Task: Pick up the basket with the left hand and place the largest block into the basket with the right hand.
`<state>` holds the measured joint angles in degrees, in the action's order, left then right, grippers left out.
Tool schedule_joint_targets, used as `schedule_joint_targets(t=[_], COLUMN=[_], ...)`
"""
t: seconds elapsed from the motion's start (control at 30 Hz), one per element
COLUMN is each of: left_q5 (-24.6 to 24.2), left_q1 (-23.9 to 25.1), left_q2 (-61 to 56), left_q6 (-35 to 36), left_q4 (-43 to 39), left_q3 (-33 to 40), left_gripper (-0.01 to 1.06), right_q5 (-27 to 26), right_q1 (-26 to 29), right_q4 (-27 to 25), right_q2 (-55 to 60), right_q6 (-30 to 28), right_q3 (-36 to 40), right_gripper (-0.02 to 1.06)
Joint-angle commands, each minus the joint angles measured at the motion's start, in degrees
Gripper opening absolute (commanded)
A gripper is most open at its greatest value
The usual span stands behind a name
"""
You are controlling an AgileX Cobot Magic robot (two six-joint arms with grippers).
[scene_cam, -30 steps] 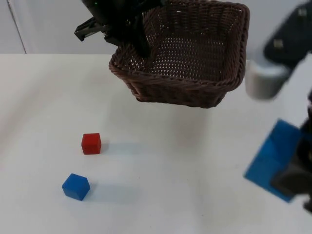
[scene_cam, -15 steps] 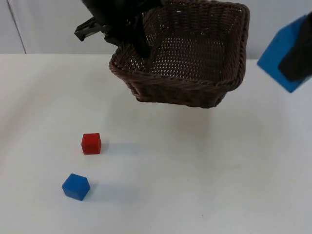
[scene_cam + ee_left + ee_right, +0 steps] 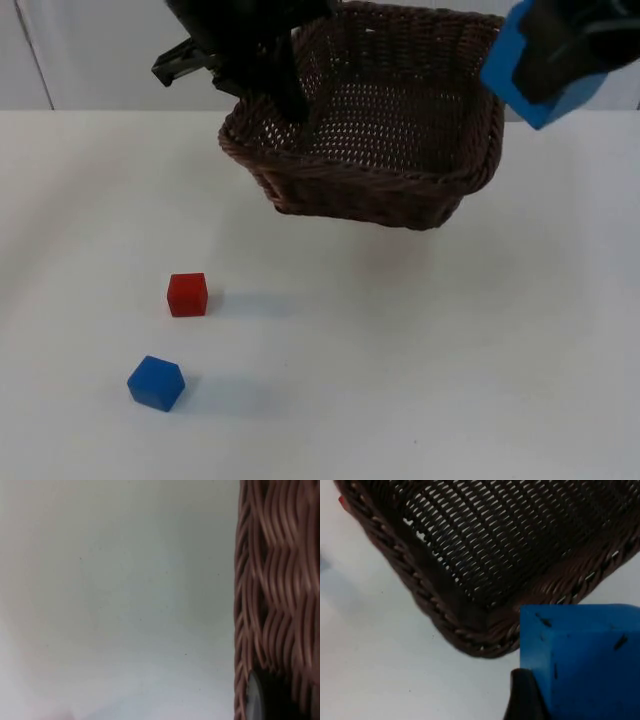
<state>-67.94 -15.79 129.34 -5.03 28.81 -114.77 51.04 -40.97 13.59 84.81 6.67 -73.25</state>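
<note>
brown woven basket [image 3: 375, 120] up in the air, well above the white table [image 3: 400, 350], tipped a bit. held at its near-left rim by the left gripper [image 3: 262, 75], fingers pinched tight on the woven edge. same woven wall [image 3: 277, 590] close up in the left wrist view, with bare table beside it. big blue block [image 3: 545, 65] also up in the air, just beside the basket's right rim and a little higher than it. right gripper [image 3: 580, 40] wrapped around that block, fingers closed on its sides, one black fingertip [image 3: 522, 695] pressed against the blue face [image 3: 580, 660] in the right wrist view. block hanging over the basket's outer corner [image 3: 480, 640] there, not over the open middle yet. small red block [image 3: 187, 294] and small blue block [image 3: 155, 382] sitting on the table, well apart from the basket, not needed. step in hand, by the look of it: carrying the biggest block over to the basket. pick-up of both things done. next: slide the block further in over the open middle, past the rim, lower it a bit, then open the fingers. best to keep the basket steady and level meanwhile, and to clear the rim so no bump on the edge.
</note>
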Motion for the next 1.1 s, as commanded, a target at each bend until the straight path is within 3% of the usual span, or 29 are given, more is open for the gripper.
schedule_joint_targets(t=[0.0,0.13,0.37,0.63,0.83,1.07], left_q5=[-0.06,-0.20,-0.37,-0.56,-0.68,-0.79], left_q1=[-0.20,-0.20,-0.20,-0.20,-0.20,-0.20], left_q2=[-0.76,-0.76,-0.76,-0.76,-0.76,-0.76], left_q6=[-0.61,-0.61,-0.61,-0.61,-0.61,-0.61], left_q4=[1.26,1.32,1.32,1.32,1.13,0.88], left_q3=[-0.19,-0.19,-0.19,-0.19,-0.19,-0.19], left_gripper=[0.00,0.00,0.00,0.00,0.00,0.00], right_q5=[0.24,0.24,0.00,0.88,4.06,4.06], right_q1=[1.11,4.02,10.79,11.21,11.21,11.21], right_q4=[0.82,-0.03,-7.69,-10.93,-10.79,-9.83], right_q2=[1.67,4.56,12.53,22.97,32.40,38.02], right_q6=[-0.01,-0.21,-6.67,-10.56,-11.20,-11.44], right_q3=[-2.36,-5.98,-15.18,-26.28,-37.56,-44.87], right_gripper=[0.00,0.00,0.00,0.00,0.00,0.00])
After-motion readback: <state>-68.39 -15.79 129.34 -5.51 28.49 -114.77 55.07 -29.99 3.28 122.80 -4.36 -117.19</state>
